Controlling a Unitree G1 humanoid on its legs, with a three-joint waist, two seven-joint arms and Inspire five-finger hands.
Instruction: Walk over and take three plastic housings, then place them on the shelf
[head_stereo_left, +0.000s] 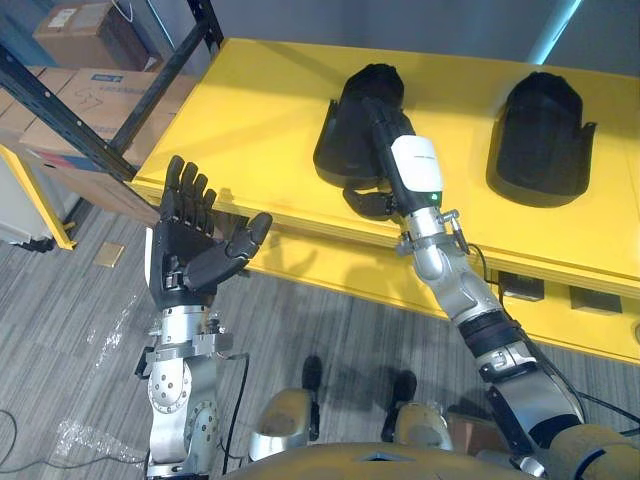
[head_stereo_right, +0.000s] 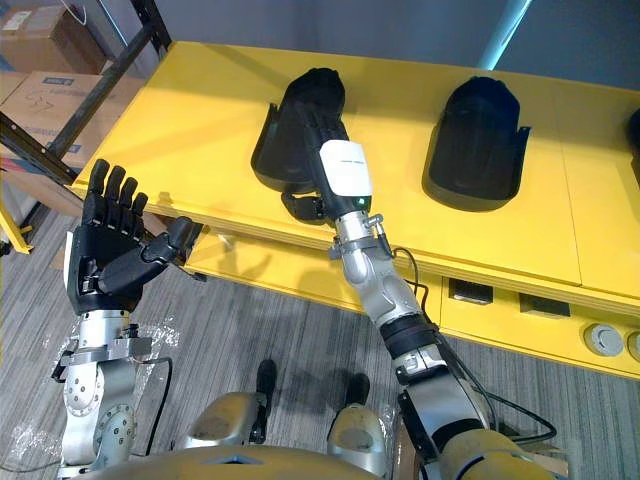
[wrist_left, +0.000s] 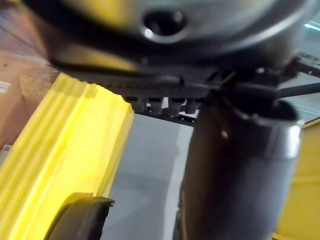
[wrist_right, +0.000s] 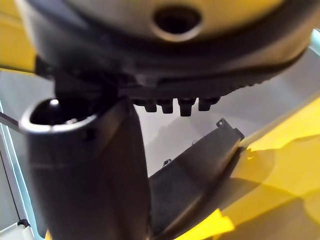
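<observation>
While the left hand (head_stereo_left: 190, 245) hangs spread and empty well apart, the right hand (head_stereo_left: 400, 150) lies straight-fingered along the long axis of the nearer housing (head_stereo_left: 342, 140).

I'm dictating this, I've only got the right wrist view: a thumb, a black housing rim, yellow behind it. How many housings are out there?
Observer: Three show on the yellow table. The left housing lies under the right robot hand, and the other two lie apart from it.
Operator: Where is the left robot hand?
Observer: The left robot hand is raised in front of the table's left corner, fingers spread, holding nothing.
Operator: Anything beside the table?
Observer: Cardboard boxes are stacked to its left.
</observation>
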